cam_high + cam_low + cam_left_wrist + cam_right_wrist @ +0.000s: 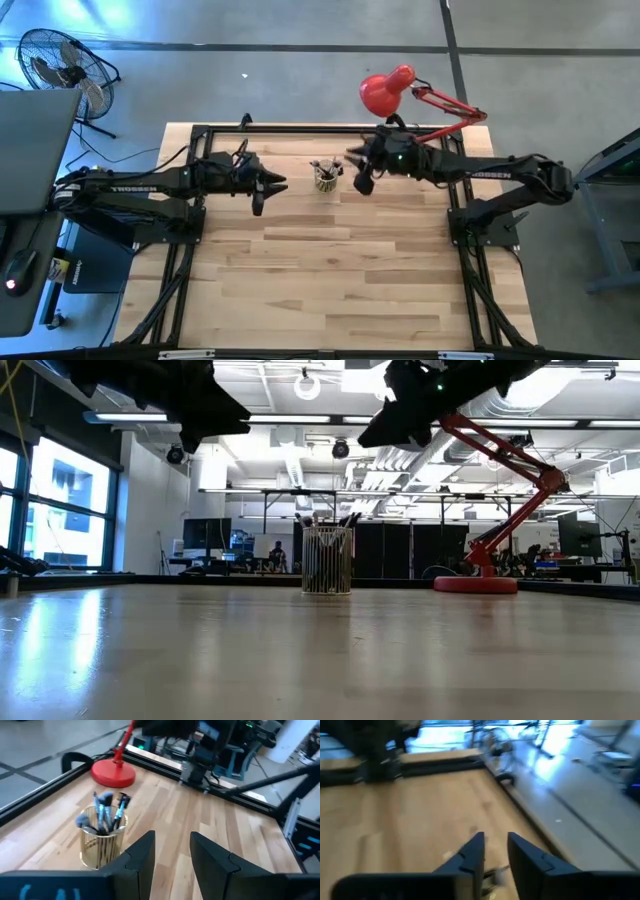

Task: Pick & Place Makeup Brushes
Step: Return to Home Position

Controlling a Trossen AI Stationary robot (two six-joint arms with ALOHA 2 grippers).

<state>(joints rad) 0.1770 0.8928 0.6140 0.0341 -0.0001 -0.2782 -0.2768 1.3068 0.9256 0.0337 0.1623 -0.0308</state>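
The makeup brushes stand bristle ends up in a small clear cup, which rests on its base on the wooden table near the far edge. My left gripper hovers left of the cup, raised off the table. It is open, with nothing between its fingers. My right gripper hangs above the table just right of the cup. A gap shows between its fingers, and it holds nothing.
A red desk lamp stands with its round base on the table's far edge, to the right of the cup, and its arm reaches over my right arm. A black frame rail runs along the far edge. Bare wood lies toward the near edge.
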